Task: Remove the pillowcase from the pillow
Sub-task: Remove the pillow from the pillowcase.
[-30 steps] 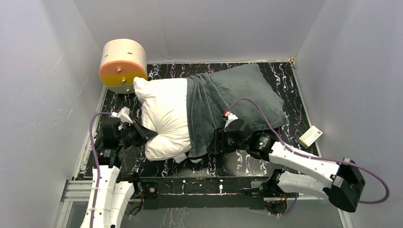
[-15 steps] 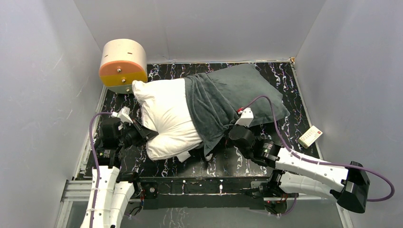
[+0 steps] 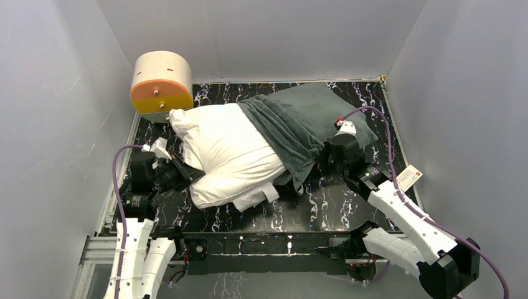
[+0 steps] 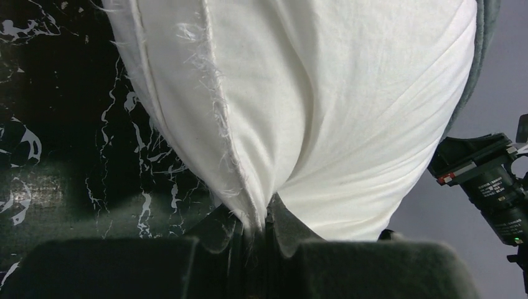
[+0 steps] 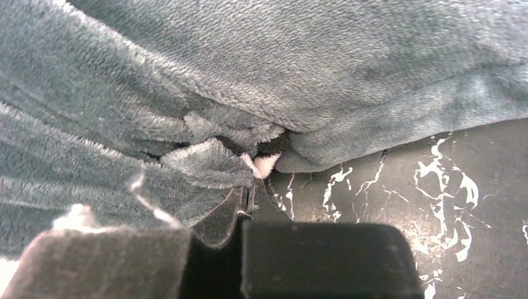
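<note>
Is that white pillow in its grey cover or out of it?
Half out. The pillow lies bare on its left part, while the pillowcase bunches over its right part.

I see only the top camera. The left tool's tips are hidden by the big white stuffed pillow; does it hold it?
Observer: Yes, left wrist view: the left tool is shut on a frayed seam of the plump white fabric pillow.
Operator: And the right tool?
Observer: Its wrist view shows it shut, pinching a fold of the grey-green plush pillowcase.
Operator: Anything else there?
Observer: A small white tuft peeks out beyond its tips.
</note>
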Controlling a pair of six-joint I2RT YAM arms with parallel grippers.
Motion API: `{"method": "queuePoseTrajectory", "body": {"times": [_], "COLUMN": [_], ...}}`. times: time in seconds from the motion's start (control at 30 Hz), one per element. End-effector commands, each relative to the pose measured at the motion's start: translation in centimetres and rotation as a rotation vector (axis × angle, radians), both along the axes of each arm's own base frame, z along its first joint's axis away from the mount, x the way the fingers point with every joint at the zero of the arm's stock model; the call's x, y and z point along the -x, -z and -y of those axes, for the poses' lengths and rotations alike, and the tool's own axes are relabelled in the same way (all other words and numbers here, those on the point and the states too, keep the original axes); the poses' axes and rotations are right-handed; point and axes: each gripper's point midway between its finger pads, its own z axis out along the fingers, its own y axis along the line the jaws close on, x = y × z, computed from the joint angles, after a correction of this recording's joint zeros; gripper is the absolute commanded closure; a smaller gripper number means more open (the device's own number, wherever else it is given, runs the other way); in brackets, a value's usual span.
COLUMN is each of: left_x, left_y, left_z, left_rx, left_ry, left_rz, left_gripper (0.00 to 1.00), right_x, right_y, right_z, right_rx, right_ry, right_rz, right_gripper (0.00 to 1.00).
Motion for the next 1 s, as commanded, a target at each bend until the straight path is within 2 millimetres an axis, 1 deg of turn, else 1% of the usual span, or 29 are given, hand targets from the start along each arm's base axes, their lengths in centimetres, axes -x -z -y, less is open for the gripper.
{"method": "queuePoseTrajectory", "body": {"times": [0.0,0.13,0.17,0.23,0.3,0.33,0.37,0.4,0.47,0.5,0.57,0.6,0.67,0.7,0.73,0.77,0.8,0.83,0.87,0.9,0.97], "left_x": [-1.2,-0.9,-0.8,-0.7,-0.6,-0.5,-0.5,-0.5,-0.4,-0.3,-0.2,-0.1,0.1,0.3,0.3,0.4,0.4,0.5,0.6,0.6,0.5], "left_y": [-1.7,-1.2,-1.0,-0.7,-0.5,-0.5,-0.5,-0.6,-0.7,-0.8,-1.0,-1.1,-1.4,-1.6,-1.8,-2.1,-2.5,-3.0,-3.5,-4.1,-5.7], "left_z": [-3.1,-2.7,-2.6,-2.6,-2.5,-2.5,-2.5,-2.6,-2.7,-2.7,-3.0,-3.2,-3.6,-3.9,-4.2,-4.4,-4.7,-4.9,-5.2,-5.4,-6.0], "left_rx": [-0.145,-0.134,-0.131,-0.127,-0.124,-0.122,-0.121,-0.124,-0.129,-0.133,-0.146,-0.154,-0.175,-0.188,-0.200,-0.213,-0.224,-0.234,-0.246,-0.261,-0.292], "left_ry": [-0.109,-0.082,-0.081,-0.084,-0.085,-0.084,-0.083,-0.086,-0.090,-0.093,-0.106,-0.113,-0.128,-0.137,-0.148,-0.159,-0.168,-0.177,-0.186,-0.194,-0.212], "left_rz": [0.098,0.088,0.085,0.081,0.082,0.081,0.082,0.084,0.082,0.085,0.084,0.083,0.079,0.079,0.080,0.083,0.090,0.098,0.102,0.115,0.158], "left_gripper": [1.00,1.00,1.00,1.00,1.00,1.00,1.00,1.00,1.00,1.00,1.00,1.00,0.87,0.77,0.63,0.54,0.44,0.36,0.27,0.20,0.11], "right_x": [-0.4,0.9,1.2,1.5,1.6,1.4,1.1,0.6,-0.6,-1.5,-3.9,-5.0,-6.7,-7.6,-8.5,-8.9,-8.9,-8.4,-7.2,-5.7,-2.3], "right_y": [-3.1,-6.4,-7.3,-9.2,-11.0,-11.5,-12.0,-12.7,-13.0,-13.0,-12.8,-12.5,-12.1,-11.4,-10.3,-9.0,-7.5,-5.7,-4.0,-2.1,1.4], "right_z": [0.8,-1.3,-1.7,-2.2,-3.0,-3.7,-4.3,-5.0,-6.2,-6.7,-7.0,-6.9,-7.5,-7.6,-7.5,-7.2,-7.1,-7.3,-7.7,-8.0,-8.4], "right_rx": [0.010,-0.089,-0.113,-0.155,-0.198,-0.216,-0.229,-0.239,-0.230,-0.204,-0.145,-0.116,-0.057,-0.035,-0.007,0.026,0.048,0.055,0.043,0.027,0.011], "right_ry": [-0.059,-0.199,-0.225,-0.250,-0.286,-0.313,-0.335,-0.357,-0.390,-0.402,-0.371,-0.341,-0.364,-0.358,-0.333,-0.318,-0.315,-0.330,-0.370,-0.401,-0.446], "right_rz": [0.063,0.129,0.154,0.202,0.245,0.251,0.258,0.268,0.250,0.237,0.208,0.185,0.169,0.167,0.146,0.107,0.059,-0.004,-0.079,-0.150,-0.236], "right_gripper": [0.89,0.66,0.59,0.42,0.39,0.37,0.35,0.31,0.24,0.22,0.18,0.17,0.16,0.16,0.16,0.16,0.16,0.18,0.21,0.24,0.33]}}
